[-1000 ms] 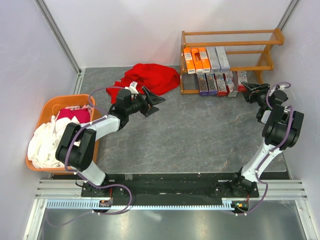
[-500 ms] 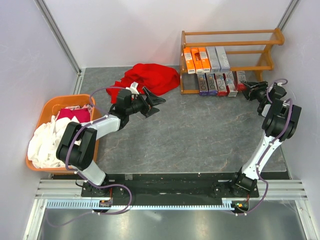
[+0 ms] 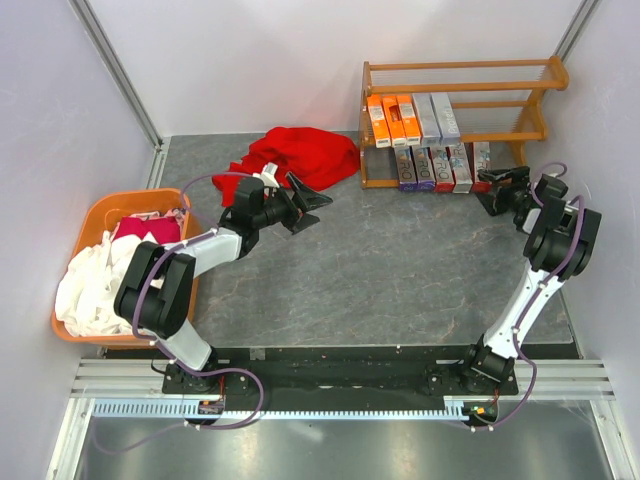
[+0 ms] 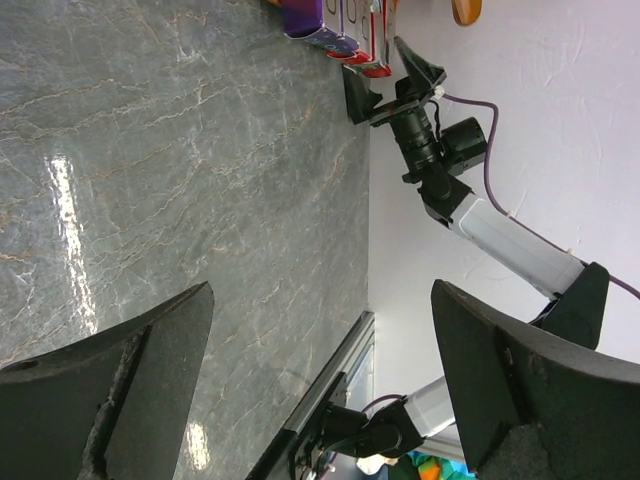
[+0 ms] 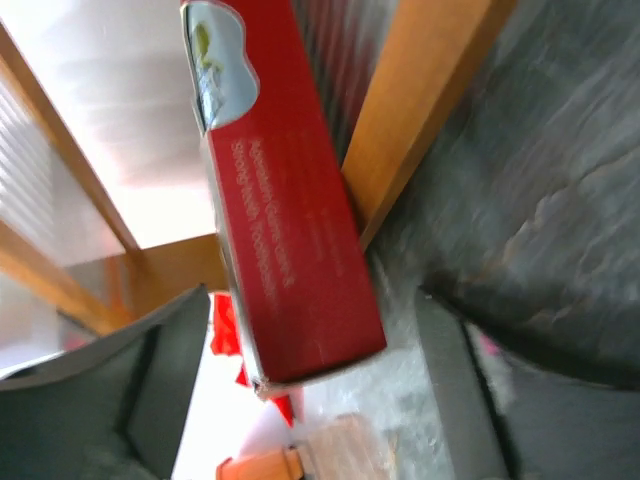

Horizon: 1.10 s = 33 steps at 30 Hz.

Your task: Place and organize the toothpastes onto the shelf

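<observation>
Since a second ago the right gripper point(image 3: 493, 186) has lowered its box and let go. Its jaws, then closed on the red toothpaste box point(image 3: 483, 158), now stand wide. In the right wrist view the two dark fingers point(image 5: 150, 400) sit either side of the box's near end without touching it.

That box lies on the lowest tier as the right-hand end of a row of five toothpastes point(image 3: 442, 167). Its long axis runs front to back like its neighbours, with the near end facing the gripper. The wrist view shows one long side just beside an orange-brown wooden post of the frame.

On the middle tier three orange boxes point(image 3: 393, 118) and two silver-grey ones point(image 3: 436, 117) lie the same way, side by side. Bare slats show to the right of both rows, up to the slanted side frame.

The left gripper point(image 3: 312, 192) hangs with its jaws spread wide over bare grey table point(image 3: 400, 260), just beside the red cloth point(image 3: 300, 155). The orange basket point(image 3: 95, 215) is well apart at the table's left edge.
</observation>
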{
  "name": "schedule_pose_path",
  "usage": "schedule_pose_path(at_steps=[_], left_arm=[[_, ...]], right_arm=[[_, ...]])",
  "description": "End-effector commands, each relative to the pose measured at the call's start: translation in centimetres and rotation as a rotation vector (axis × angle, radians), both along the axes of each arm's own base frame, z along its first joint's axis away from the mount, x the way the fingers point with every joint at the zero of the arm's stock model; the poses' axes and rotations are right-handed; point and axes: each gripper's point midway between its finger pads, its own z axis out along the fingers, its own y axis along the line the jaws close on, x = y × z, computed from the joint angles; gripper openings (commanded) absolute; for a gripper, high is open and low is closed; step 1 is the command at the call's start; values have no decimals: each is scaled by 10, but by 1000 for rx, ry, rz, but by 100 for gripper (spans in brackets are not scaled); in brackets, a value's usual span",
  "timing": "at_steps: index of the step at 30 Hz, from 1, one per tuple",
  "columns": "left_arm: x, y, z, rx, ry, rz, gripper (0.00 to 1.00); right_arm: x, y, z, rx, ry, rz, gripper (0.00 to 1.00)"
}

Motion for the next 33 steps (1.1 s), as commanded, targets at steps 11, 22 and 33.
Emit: schedule_pose_path(at_steps=[11, 22, 33], left_arm=[[6, -1, 25, 9, -122, -32, 100], [5, 6, 31, 64, -146, -9, 100], [7, 38, 56, 299, -254, 78, 100]], right_arm=[[-34, -15, 35, -225, 58, -106, 98], [-52, 18, 80, -292, 2, -83, 98], [-73, 110, 143, -613, -65, 106, 98]])
